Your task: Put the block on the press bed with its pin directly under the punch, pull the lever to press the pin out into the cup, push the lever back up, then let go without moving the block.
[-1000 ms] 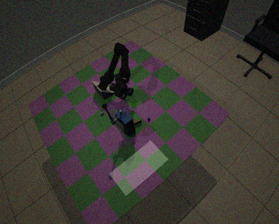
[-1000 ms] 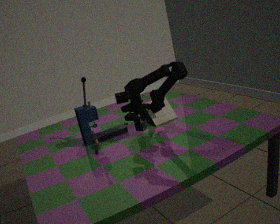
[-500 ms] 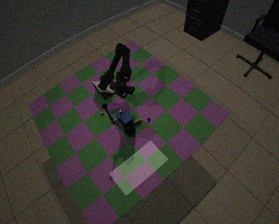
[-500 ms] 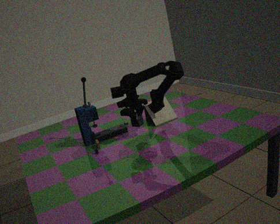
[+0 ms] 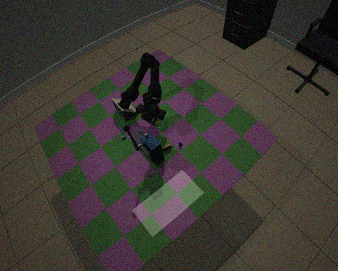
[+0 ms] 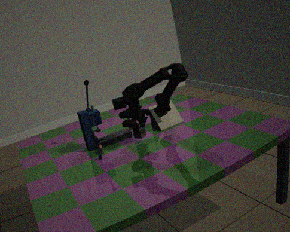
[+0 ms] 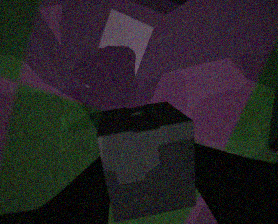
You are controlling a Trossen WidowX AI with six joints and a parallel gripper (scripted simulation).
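In the top view, you have a black drawer cabinet [image 5: 248,24] standing on the tiled floor [image 5: 297,168] [image 6: 248,214] at the far right, with a dark chair [image 5: 317,42] on a spoked base to its right. Your surface [image 5: 111,187] [image 6: 108,214] [image 7: 45,130] is checkered green and purple, and a bright rectangular light patch [image 5: 175,201] lies across its near part.

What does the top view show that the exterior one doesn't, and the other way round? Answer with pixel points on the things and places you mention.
Only top: an office chair [image 5: 308,80] and a dark drawer cabinet [image 5: 248,22].

Only exterior: a table leg [image 6: 282,170] and the block [image 6: 139,133] in the claw [image 6: 139,131].

Both: the blue press [image 5: 149,142] [image 6: 85,128], its lever [image 5: 131,137] [image 6: 87,97], and the checkered tabletop [image 5: 109,187] [image 6: 107,199].
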